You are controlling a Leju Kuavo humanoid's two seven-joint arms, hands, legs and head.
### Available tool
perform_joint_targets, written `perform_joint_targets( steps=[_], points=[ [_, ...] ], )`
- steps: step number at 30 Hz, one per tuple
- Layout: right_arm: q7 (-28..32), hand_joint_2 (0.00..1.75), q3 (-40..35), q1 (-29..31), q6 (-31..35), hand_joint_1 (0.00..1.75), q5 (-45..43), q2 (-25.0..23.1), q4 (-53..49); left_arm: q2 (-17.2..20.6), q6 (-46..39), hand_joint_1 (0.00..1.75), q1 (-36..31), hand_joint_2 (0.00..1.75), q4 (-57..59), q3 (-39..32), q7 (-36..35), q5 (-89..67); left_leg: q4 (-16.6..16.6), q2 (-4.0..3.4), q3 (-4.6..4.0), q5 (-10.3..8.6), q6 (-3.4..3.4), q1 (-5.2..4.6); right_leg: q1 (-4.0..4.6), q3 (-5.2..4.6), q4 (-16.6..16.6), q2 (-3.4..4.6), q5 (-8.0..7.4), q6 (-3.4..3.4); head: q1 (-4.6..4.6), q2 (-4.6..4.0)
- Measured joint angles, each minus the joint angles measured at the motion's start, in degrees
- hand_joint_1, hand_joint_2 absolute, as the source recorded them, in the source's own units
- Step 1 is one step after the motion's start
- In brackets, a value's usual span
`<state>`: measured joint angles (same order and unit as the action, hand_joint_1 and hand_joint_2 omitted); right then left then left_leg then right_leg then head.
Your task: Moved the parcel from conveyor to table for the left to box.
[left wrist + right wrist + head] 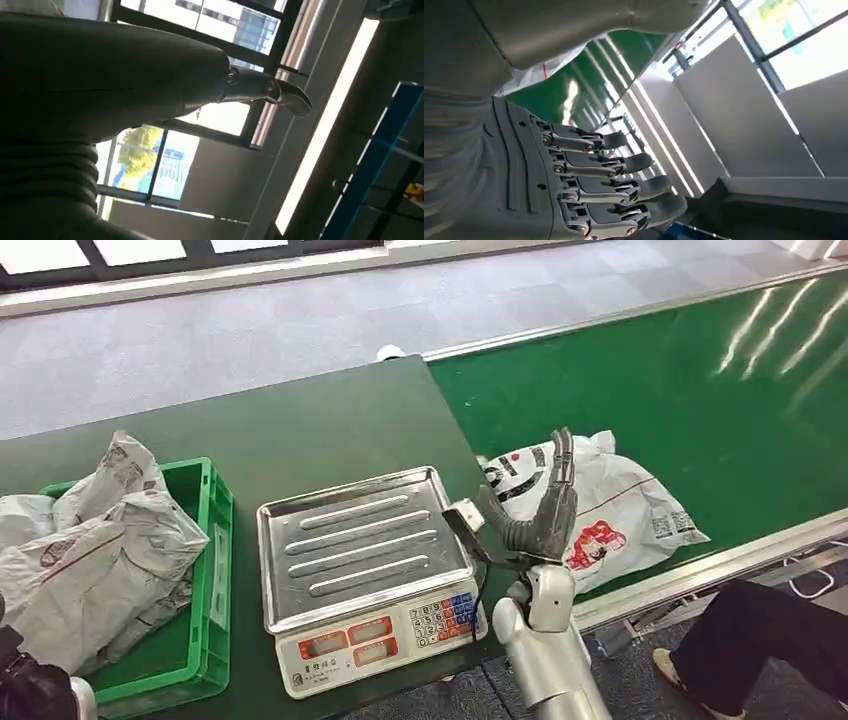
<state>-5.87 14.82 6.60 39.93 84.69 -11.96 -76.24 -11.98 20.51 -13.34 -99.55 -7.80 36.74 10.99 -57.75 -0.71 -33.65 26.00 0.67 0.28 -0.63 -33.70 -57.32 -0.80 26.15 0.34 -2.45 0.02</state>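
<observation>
Right hand (540, 510) hovers beside the parcel (610, 505) on the conveyor (700, 390), fingers extended, grasping nothing; left hand (125, 75) state undeterminable.

Parcel (620, 510) partly hidden behind right hand (540, 510); print too small to read. Crate (205, 570) and its bags (90, 560) cut off at frame edge. Left hand (100, 90) dark, fingers mostly indistinct. Scale (365, 570) keypad illegible.

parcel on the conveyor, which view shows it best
The head view: the whole white parcel lies on the green conveyor, just beyond the raised right hand. The right wrist view catches a white sliver of it; the left wrist view faces windows.
</observation>
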Motion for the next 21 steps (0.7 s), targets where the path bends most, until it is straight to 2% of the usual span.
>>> perform_joint_targets(
  steps=[2, 6, 9, 10, 13, 17, 21],
  points=[
    [-5.81, 1.75, 0.59, -0.97, 0.04, 0.0, 4.36, 1.53, 0.0, -0.24, 1.69, 0.0, 0.87, 0.0, -2.17, 0.44, -0.57, 0.09, 0.0, 0.05, -0.02, 0.03, -0.02, 0.0, 0.0, 0.03, 0.01, -0.06, 0.03, 0.04, -0.02, 0.0],
    [-10.35, 1.75, 1.36, -2.32, -0.18, 0.0, 5.23, 3.79, 0.0, -0.55, 2.35, 0.0, 1.89, 0.0, -4.51, 1.12, -0.66, -0.72, 0.0, -0.01, -0.02, 0.1, -0.02, -0.02, -0.01, -0.01, 0.01, 0.0, 0.03, 0.04, -0.02, 0.0],
    [-20.83, 1.75, 1.4, -4.26, -5.08, 0.0, 5.32, 6.48, 0.0, -0.57, 2.87, 0.0, 3.37, 0.0, -6.35, 2.17, 0.81, -3.63, 0.0, 0.04, -0.02, 0.14, -0.05, -0.04, -0.03, 0.05, 0.03, -0.04, 0.09, 0.1, -0.04, -0.02],
    [-23.95, 1.75, 1.38, -4.87, -7.88, 0.0, 5.32, 7.27, 0.0, -0.57, 3.05, 0.0, 4.03, 1.75, -6.98, 2.49, 1.33, -4.39, 0.0, 0.08, -0.03, 0.15, -0.06, -0.04, -0.03, 0.06, 0.03, -0.07, 0.1, 0.1, 0.0, 0.0],
    [-27.83, 1.75, 1.44, -6.26, -15.86, 0.0, 5.34, 8.68, 0.0, -0.57, 4.08, 0.0, 6.06, 1.75, -8.4, 3.24, 2.4, -5.83, 0.0, -0.05, -0.01, 0.2, -0.07, -0.05, -0.04, 0.02, 0.03, 0.02, 0.1, 0.1, 0.0, 0.0],
    [-26.43, 1.75, 2.65, -7.06, -20.35, 0.0, 5.34, 8.92, 0.33, -0.65, 5.28, 0.0, 7.28, 1.75, -8.66, 3.24, 2.58, -6.1, 0.0, -0.03, 0.01, 0.2, -0.07, -0.07, -0.03, 0.02, 0.03, 0.04, 0.1, 0.1, 0.0, -0.02],
    [-24.76, 1.75, 3.58, -6.41, -29.62, 0.0, 5.34, 8.9, 1.96, -0.83, 5.96, 0.0, 8.21, 1.75, -8.95, 3.21, 2.99, -7.19, 0.01, -0.04, 0.01, 0.19, -0.06, -0.05, 0.0, 0.04, 0.01, 0.03, 0.11, 0.08, 0.0, 0.0]
  ],
)
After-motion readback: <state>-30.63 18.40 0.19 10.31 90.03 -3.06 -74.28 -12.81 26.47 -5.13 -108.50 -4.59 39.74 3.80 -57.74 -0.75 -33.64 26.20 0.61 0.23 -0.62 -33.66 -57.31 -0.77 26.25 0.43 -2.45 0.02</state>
